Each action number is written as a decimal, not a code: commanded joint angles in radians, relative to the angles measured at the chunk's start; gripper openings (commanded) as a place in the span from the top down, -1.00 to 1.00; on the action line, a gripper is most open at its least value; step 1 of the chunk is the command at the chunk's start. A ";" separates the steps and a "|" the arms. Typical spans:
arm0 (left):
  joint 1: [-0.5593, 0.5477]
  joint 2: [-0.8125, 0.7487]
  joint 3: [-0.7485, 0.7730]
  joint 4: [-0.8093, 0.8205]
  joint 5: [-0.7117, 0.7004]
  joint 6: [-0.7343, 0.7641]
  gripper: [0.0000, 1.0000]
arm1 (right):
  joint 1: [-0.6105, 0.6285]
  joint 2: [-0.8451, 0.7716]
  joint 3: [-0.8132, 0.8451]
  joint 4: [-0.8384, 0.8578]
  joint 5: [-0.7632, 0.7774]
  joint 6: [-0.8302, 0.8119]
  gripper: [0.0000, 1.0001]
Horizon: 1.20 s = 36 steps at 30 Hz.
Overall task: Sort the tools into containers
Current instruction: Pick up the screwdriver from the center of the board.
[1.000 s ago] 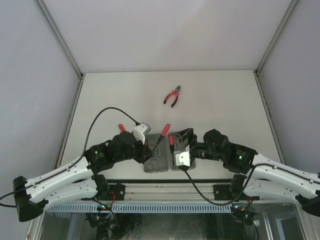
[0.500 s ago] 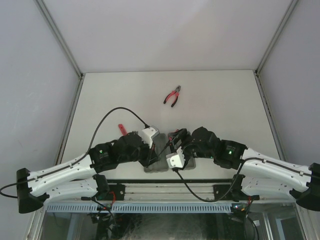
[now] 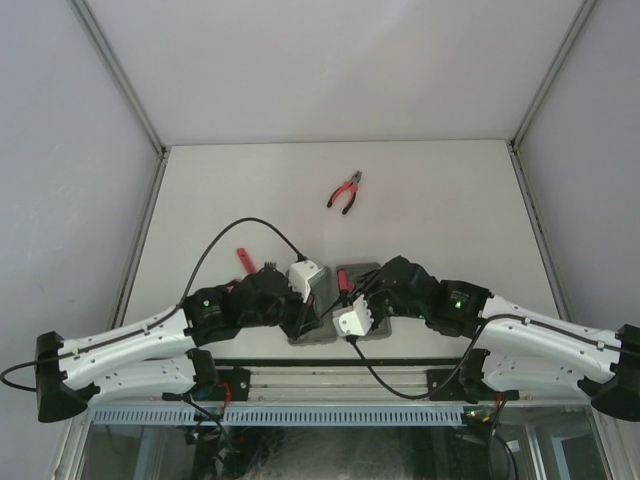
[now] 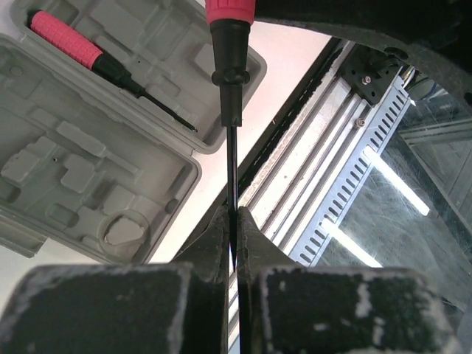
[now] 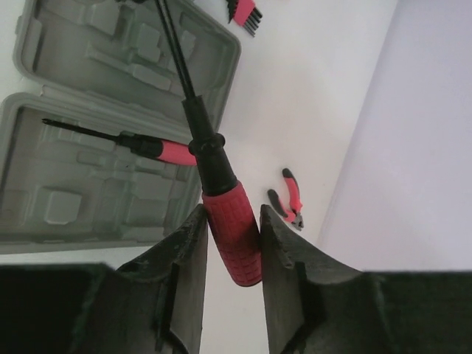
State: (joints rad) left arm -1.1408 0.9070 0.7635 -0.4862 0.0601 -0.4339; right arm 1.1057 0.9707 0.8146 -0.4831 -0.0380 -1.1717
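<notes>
The long thin screwdriver (image 4: 230, 44) hangs over the open grey case (image 4: 74, 177). My left gripper (image 4: 234, 221) is shut on the tip of its black shaft. My right gripper (image 5: 231, 214) is shut on its red handle (image 5: 230, 236), a finger on each side. A short red-black driver (image 4: 70, 40) lies in a moulded slot of the case (image 5: 66, 177). The red-handled pliers (image 3: 346, 191) lie far out on the table, apart from both arms. A small comb-like piece (image 5: 243, 13) lies on the table beyond the case.
The slotted metal rail (image 4: 332, 169) runs along the near table edge in front of the case. Both wrists crowd together over the case (image 3: 352, 272). White walls close the table on three sides.
My right gripper has come down over the case and narrowed from wide open onto the screwdriver's handle. The left arm has shifted slightly right, still holding the shaft.
</notes>
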 commanded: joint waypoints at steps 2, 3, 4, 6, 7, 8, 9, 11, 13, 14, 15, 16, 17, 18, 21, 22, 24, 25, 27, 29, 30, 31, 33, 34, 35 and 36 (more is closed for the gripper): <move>-0.010 -0.013 0.077 0.027 0.023 0.030 0.86 | -0.013 -0.023 0.041 0.004 0.007 0.004 0.67; -0.010 -0.016 0.077 0.026 0.023 0.032 0.80 | -0.015 -0.028 0.040 0.000 0.004 0.007 0.76; -0.011 -0.020 0.078 0.026 0.021 0.031 0.72 | -0.016 -0.031 0.041 -0.003 0.002 0.009 0.84; -0.011 -0.029 0.078 0.026 0.014 0.032 0.57 | -0.019 -0.038 0.040 -0.010 -0.003 0.016 0.94; -0.011 -0.038 0.078 0.027 0.005 0.032 0.45 | -0.021 -0.041 0.041 -0.010 -0.004 0.023 0.95; -0.011 -0.046 0.078 0.026 -0.004 0.031 0.33 | -0.022 -0.045 0.040 -0.013 -0.006 0.029 0.97; -0.011 -0.053 0.077 0.027 -0.013 0.030 0.25 | -0.024 -0.049 0.039 -0.013 -0.009 0.035 0.98; -0.010 -0.073 0.079 0.026 -0.029 0.029 0.08 | -0.024 -0.059 0.028 0.000 -0.011 0.050 0.98; -0.011 -0.093 0.076 0.025 -0.050 0.025 -0.05 | -0.026 -0.070 0.015 0.022 -0.012 0.070 1.00; -0.011 -0.102 0.075 0.025 -0.065 0.023 -0.10 | -0.025 -0.076 0.009 0.031 -0.015 0.083 1.00; -0.010 -0.114 0.075 0.024 -0.078 0.020 -0.15 | -0.024 -0.079 0.003 0.040 -0.018 0.096 1.00; -0.010 -0.125 0.074 0.022 -0.094 0.015 -0.19 | -0.024 -0.082 -0.003 0.048 -0.019 0.107 1.00; -0.011 -0.137 0.073 0.022 -0.111 0.010 -0.22 | -0.024 -0.084 -0.007 0.053 -0.018 0.120 1.00; -0.011 -0.152 0.071 0.021 -0.125 0.005 -0.24 | -0.023 -0.086 -0.012 0.060 -0.014 0.132 1.00; -0.011 -0.202 0.065 0.017 -0.204 -0.017 -0.27 | -0.020 -0.102 -0.036 0.101 -0.004 0.191 1.00; -0.010 -0.220 0.061 0.012 -0.246 -0.028 -0.28 | -0.021 -0.108 -0.045 0.121 -0.009 0.217 1.00; -0.009 -0.256 0.055 0.001 -0.321 -0.038 -0.29 | -0.019 -0.118 -0.068 0.170 -0.011 0.283 1.00; -0.009 -0.274 0.053 -0.003 -0.352 -0.046 -0.29 | -0.017 -0.122 -0.078 0.196 -0.002 0.326 1.00; -0.009 -0.309 0.049 -0.007 -0.396 -0.053 -0.30 | -0.014 -0.125 -0.099 0.262 0.032 0.438 0.98; -0.009 -0.342 0.046 -0.013 -0.435 -0.067 -0.32 | -0.012 -0.124 -0.115 0.318 0.066 0.556 1.00; -0.008 -0.357 0.044 -0.012 -0.456 -0.074 -0.33 | -0.011 -0.123 -0.121 0.337 0.077 0.625 1.00; -0.009 -0.370 0.039 -0.013 -0.472 -0.081 -0.33 | -0.009 -0.121 -0.127 0.356 0.086 0.661 1.00; -0.009 -0.391 0.028 -0.013 -0.505 -0.096 -0.35 | -0.001 -0.113 -0.135 0.390 0.115 0.773 1.00; -0.009 -0.401 0.019 -0.015 -0.526 -0.107 -0.36 | 0.003 -0.111 -0.138 0.410 0.132 0.825 1.00; -0.008 -0.408 0.012 -0.021 -0.550 -0.119 -0.36 | 0.007 -0.108 -0.142 0.433 0.153 0.881 1.00; -0.008 -0.411 0.009 -0.025 -0.568 -0.128 -0.37 | 0.009 -0.105 -0.146 0.453 0.163 0.937 1.00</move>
State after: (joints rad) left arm -1.1481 0.5121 0.7834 -0.5137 -0.3882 -0.5068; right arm 1.1000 0.8654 0.6716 -0.2050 0.0467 -0.5346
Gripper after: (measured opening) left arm 0.679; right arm 0.257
